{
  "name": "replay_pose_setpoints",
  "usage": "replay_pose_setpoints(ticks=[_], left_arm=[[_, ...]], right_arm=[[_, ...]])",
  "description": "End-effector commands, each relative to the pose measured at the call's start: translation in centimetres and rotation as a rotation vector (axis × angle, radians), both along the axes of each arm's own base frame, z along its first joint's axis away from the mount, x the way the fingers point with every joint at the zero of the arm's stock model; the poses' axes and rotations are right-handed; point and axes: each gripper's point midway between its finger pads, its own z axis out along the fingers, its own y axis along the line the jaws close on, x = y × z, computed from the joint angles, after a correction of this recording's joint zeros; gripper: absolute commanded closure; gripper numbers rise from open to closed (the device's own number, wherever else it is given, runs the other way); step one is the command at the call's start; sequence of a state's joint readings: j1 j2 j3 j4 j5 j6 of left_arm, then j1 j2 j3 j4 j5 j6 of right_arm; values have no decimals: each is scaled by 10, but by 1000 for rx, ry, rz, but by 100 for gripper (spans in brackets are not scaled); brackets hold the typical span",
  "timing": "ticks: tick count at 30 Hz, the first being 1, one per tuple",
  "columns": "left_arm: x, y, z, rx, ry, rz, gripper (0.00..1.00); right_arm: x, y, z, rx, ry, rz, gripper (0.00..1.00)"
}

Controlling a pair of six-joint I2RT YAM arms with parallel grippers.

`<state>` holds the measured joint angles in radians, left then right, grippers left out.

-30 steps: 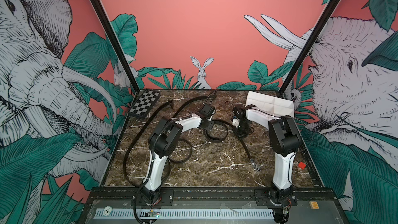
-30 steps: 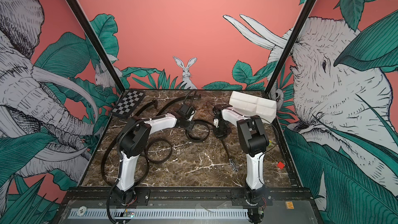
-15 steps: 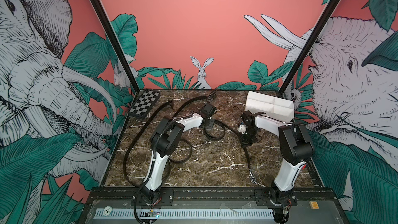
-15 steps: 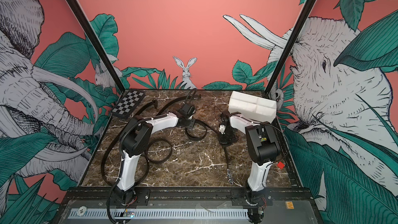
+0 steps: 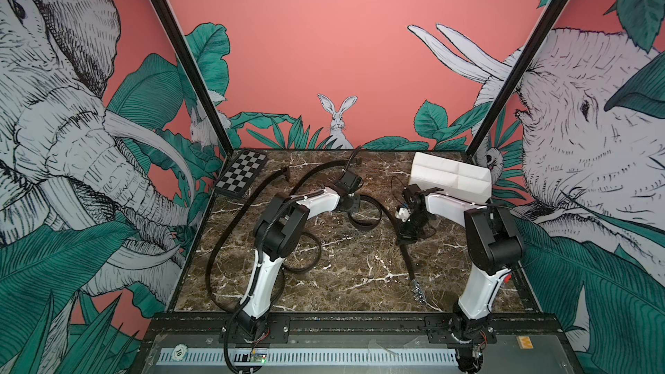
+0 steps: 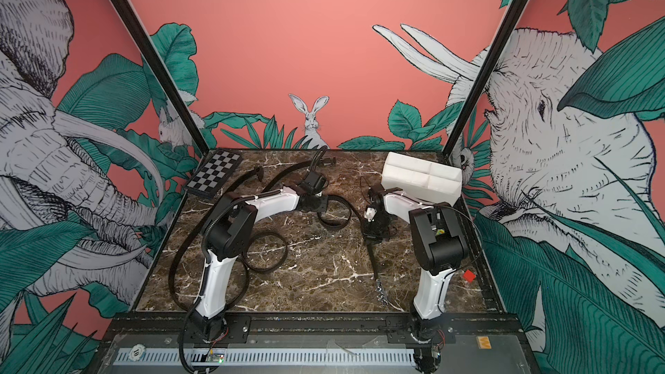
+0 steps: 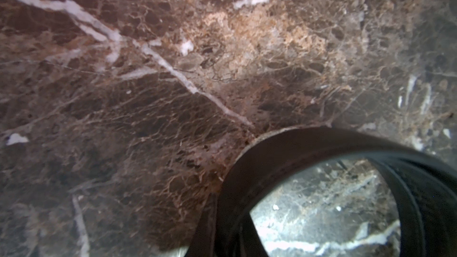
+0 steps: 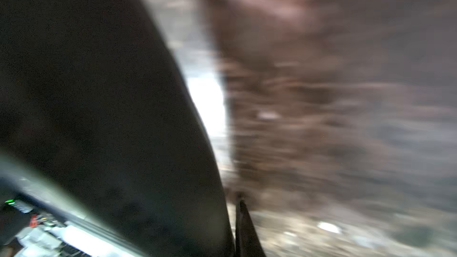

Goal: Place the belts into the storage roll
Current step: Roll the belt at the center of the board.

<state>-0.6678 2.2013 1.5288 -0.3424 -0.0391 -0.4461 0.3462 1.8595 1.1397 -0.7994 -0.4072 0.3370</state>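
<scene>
One of the belts loops (image 5: 374,215) (image 6: 342,217) on the marble between my arms and runs forward to its buckle (image 5: 417,289). My left gripper (image 5: 354,207) (image 7: 227,243) points down at the loop's left end, shut on the strap (image 7: 284,144). My right gripper (image 5: 407,237) (image 8: 233,231) stands on the same belt (image 8: 99,119); blur hides its grip, and a thin pale slit shows beside one finger (image 8: 243,228). A second belt (image 5: 212,255) curves along the left side. A third (image 5: 316,170) arcs from the back under my left arm. The white storage roll (image 5: 453,188) (image 6: 421,185) sits at the back right.
A checkerboard (image 5: 243,178) lies at the back left corner. A small red piece (image 6: 469,275) sits at the right edge beside my right arm. Painted walls close in three sides of the table.
My right arm's elbow has swung to the right, and its gripper has come toward the front with the belt. The buckle end has slid forward. The left arm has hardly moved.
</scene>
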Motion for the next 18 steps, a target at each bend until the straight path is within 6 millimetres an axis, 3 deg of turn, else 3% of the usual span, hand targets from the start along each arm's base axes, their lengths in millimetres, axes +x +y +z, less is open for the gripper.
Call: replay_pose_setpoints(ticks=[1, 4, 6, 9, 13, 18], left_arm=[[-131, 95, -131, 395, 531, 37, 88], [-130, 95, -131, 400, 526, 30, 87], [-130, 96, -130, 413, 527, 19, 87], [-130, 97, -129, 427, 527, 7, 87], [-130, 96, -129, 428, 527, -2, 87], [-130, 95, -130, 425, 526, -10, 87]], right_arm=[[-26, 51, -26, 73, 60, -23, 82], [-19, 95, -21, 228, 36, -113, 73], [-12, 102, -13, 252, 16, -135, 66], [-2, 94, 8, 229, -29, -114, 54], [16, 76, 34, 228, -66, -99, 45], [45, 49, 47, 162, -121, -78, 36]])
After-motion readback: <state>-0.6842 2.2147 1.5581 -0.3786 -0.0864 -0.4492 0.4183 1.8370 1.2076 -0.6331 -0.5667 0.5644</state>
